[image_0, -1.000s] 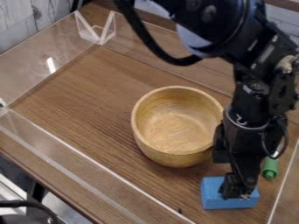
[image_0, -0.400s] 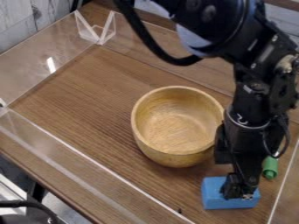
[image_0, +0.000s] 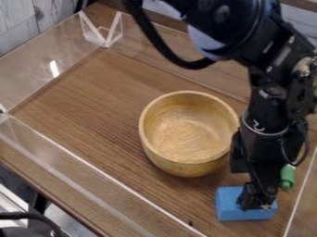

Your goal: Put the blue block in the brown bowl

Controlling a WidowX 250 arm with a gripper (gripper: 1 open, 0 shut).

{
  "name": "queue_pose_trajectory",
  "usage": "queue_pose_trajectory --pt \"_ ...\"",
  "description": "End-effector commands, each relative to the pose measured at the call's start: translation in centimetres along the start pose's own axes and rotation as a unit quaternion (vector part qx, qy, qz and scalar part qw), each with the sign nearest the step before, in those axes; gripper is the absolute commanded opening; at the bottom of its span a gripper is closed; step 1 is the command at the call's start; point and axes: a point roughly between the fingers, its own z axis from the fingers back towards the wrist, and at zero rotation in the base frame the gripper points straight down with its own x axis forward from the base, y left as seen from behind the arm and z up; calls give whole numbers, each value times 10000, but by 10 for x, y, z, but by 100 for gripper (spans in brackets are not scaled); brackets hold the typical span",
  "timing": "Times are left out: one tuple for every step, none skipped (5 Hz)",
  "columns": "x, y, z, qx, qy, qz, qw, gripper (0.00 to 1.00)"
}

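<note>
Bowl (image_0: 188, 133): round, light-brown wood, upright on the table (image_0: 87, 102); interior shows only bare grain, nothing inside.
Block (image_0: 244, 205): bright blue, flat on the table just right of and in front of the bowl, outside it, near the table's front edge.
Gripper (image_0: 257, 196): pointing straight down, fingertips at the block's top; jaws closed on the block.
Marker (image_0: 286, 178): green, mostly hidden behind the arm, right of the bowl.
Wall (image_0: 56, 153): clear plastic, bordering the table's left and front edges.
</note>
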Motion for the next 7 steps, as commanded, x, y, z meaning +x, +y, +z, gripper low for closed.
queue_pose_trajectory --pt "2 4 -7 66 -106 6 9999 100" --pt "2 4 -16 73 -132 21 9999 100" --pt "2 5 -24 72 -149 37 9999 100" --pt "2 4 -32 59 -154 54 9998 100" --pt "2 3 -40 38 -154 77 9998 100" --pt "2 2 -48 22 -149 101 9998 100" --pt "2 1 -56 7 -146 124 9998 100"
